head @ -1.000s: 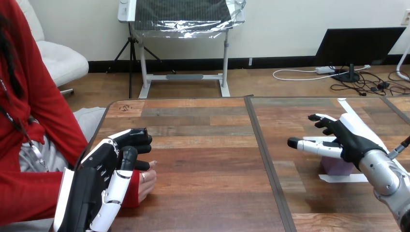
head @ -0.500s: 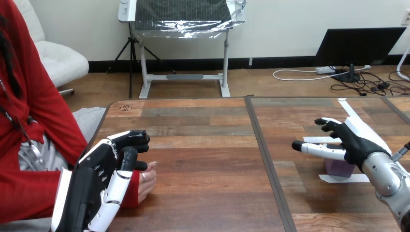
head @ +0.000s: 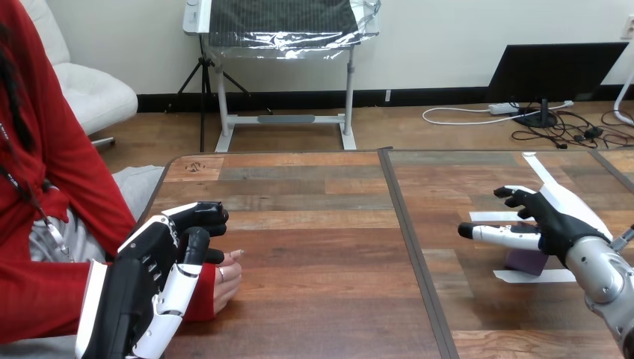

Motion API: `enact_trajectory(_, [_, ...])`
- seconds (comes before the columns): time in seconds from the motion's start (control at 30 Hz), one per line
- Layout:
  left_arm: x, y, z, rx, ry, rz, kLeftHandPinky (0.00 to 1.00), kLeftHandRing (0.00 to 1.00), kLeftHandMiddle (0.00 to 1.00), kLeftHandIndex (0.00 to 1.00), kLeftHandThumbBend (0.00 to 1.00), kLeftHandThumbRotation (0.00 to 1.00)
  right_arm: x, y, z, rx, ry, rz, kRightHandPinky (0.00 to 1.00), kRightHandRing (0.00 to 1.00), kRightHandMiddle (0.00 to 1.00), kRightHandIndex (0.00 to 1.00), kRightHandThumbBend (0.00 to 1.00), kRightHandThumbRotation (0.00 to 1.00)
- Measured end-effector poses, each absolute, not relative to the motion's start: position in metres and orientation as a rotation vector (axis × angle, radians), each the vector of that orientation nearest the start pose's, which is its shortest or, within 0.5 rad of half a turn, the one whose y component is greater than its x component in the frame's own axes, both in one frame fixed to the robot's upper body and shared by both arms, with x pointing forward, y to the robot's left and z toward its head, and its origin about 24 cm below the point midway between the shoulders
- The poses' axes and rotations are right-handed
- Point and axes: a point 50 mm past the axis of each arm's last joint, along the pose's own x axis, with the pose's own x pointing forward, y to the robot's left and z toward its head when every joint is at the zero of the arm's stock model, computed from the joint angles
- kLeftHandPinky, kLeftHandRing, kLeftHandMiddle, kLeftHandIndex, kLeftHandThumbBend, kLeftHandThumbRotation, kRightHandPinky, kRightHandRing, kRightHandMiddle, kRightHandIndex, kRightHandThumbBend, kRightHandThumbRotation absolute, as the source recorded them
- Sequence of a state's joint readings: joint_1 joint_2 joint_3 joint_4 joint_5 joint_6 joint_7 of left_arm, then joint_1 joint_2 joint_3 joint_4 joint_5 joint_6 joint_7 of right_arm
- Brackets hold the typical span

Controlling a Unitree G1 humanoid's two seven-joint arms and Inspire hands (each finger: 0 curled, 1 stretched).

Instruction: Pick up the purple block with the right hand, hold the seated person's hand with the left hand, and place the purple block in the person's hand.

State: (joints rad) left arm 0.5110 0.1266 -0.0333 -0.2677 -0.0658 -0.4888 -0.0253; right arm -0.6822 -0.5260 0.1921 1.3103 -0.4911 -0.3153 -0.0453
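Head view, right robot hand (head: pixel 552 223) spread wide, over purple block (head: pixel 525 260)

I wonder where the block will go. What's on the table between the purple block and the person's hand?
In the head view, only the table, with some white tape on it, lies between the purple block and the person's hand, crossed by a dark seam.

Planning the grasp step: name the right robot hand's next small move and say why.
Probably lower the right robot hand a little and curl its fingers round the purple block. The hand hangs open over the block, partly covering it, and the block rests on the table, not yet gripped.
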Motion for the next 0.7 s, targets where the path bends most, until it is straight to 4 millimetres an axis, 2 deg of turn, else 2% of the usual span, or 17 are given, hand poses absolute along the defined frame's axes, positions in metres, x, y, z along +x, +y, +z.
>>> enact_trajectory(0.43, [0.146,0.1807,0.0537,0.078,-0.255,0.022,0.57,0.72,0.7,0.64,0.44,0.7,0.3266,-0.2886,0.016,-1.036,0.432,0.085,0.77,0.88,0.91,0.9,0.91,0.43])
enact_trajectory(0.7, [0.1458,0.1807,0.0536,0.078,-0.254,0.022,0.57,0.72,0.7,0.63,0.43,0.69,0.3275,-0.2926,0.0189,-1.037,0.464,0.101,0.78,0.89,0.91,0.91,0.95,0.37])
